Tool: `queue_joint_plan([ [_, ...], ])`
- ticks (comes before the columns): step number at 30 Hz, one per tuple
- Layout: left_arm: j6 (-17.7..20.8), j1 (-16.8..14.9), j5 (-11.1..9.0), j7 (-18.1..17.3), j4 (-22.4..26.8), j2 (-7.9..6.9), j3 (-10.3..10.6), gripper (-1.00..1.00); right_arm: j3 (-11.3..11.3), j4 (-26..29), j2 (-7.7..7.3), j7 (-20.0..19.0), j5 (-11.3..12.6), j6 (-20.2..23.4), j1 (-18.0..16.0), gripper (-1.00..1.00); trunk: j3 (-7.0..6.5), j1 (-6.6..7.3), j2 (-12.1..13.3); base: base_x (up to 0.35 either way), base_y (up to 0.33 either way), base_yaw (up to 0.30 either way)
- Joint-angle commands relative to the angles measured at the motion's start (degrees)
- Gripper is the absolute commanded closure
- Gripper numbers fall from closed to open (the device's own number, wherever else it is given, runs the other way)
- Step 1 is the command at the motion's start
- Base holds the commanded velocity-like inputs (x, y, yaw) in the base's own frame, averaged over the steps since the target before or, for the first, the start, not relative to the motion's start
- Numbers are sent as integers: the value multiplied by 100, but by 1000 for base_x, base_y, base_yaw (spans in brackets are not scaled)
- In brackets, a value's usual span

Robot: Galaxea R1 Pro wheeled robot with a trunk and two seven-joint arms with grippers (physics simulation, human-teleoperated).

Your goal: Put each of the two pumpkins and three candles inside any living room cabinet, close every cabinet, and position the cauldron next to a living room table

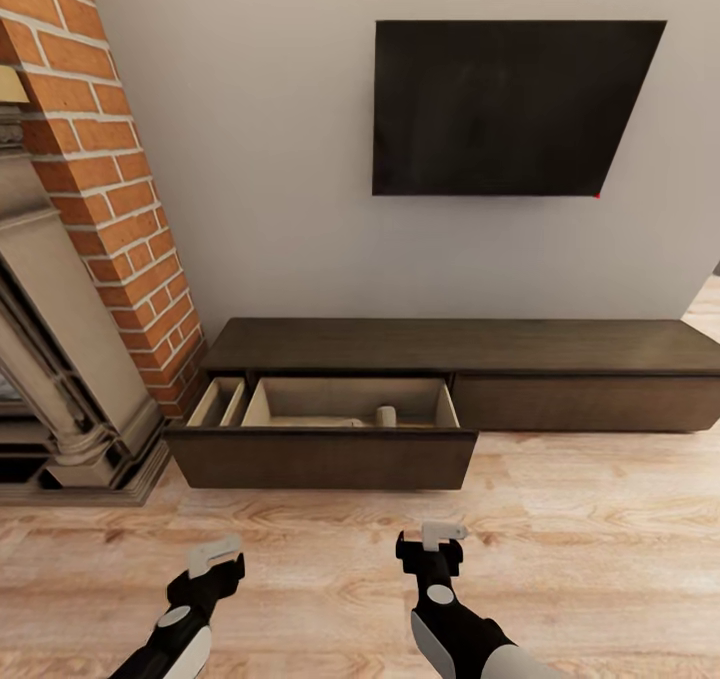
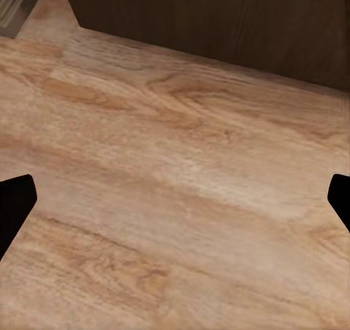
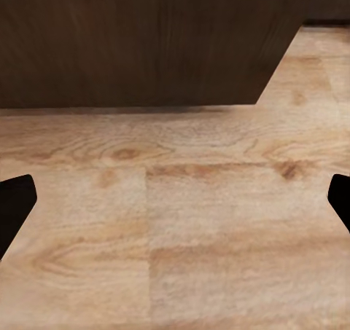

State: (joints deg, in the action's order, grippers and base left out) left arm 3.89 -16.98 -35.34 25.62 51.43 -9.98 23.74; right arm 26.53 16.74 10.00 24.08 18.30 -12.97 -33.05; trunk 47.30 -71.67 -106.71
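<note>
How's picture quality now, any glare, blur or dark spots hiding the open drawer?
Head view: even light, no glare; the open drawer is readable, a candle inside, with wide-angle slant on the TV. Both wrist views: soft, slightly blurred floor; the drawer front is very dark.

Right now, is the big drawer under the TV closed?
No, the drawer of the cabinet is pulled out, showing its pale inside and a candle.

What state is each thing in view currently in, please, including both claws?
Cabinet: left drawer pulled out, right front shut.
Open drawer: pale inside showing, holds one small upright stub.
Candle: standing inside the open drawer.
TV: screen dark, mounted on the wall.
Left claw: open, empty, above the floor.
Right claw: open, empty, above the floor.
</note>
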Motion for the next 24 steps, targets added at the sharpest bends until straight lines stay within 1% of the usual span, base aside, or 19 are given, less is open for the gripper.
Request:
queue_joint_plan([
  [1,-7,0,65,2,-10,36,-4,-100,-3,18,0,0,-4,-5,0,-100,18,-23,-42,0,0,0],
  [3,7,1,169,-1,-19,121,-2,-100,-5,37,0,-2,-6,-4,-5,-100,54,-67,-122,0,0,0],
  [4,19,-5,268,-2,-22,174,1,-100,-6,48,0,-11,-7,-1,-26,-100,72,-88,-162,0,0,0],
  [6,25,-28,627,-4,-35,254,-2,-100,3,102,0,-80,-15,45,-69,-100,108,-132,-242,0,0,0],
  [7,25,-35,855,-4,-38,309,-5,-100,25,94,0,-121,-22,26,-78,-100,126,-154,-282,0,0,0],
  [8,25,-36,916,-4,-38,329,-6,-100,36,92,0,-131,-23,20,-80,-100,144,-176,-322,0,0,0],
  [10,20,-40,1064,-4,-41,414,-8,-100,89,87,0,-157,-26,6,-85,-100,180,-220,-403,0,0,0],
  [12,9,-38,1126,-6,-44,500,-9,-100,132,85,0,-168,-27,0,-87,-100,216,-264,-483,0,0,0],
  [14,5,-39,1147,-6,-45,533,-8,-100,167,84,0,-172,-28,-2,-87,-100,252,-308,-563,0,0,0],
  [22,-32,-64,1169,-6,-41,582,-13,-100,211,84,0,-176,-23,-3,-88,-100,395,-484,-884,0,0,0],
  [24,-35,-77,1173,-5,-33,619,-13,-100,211,90,0,-183,-21,-4,-88,-100,431,-528,-964,0,0,0],
])
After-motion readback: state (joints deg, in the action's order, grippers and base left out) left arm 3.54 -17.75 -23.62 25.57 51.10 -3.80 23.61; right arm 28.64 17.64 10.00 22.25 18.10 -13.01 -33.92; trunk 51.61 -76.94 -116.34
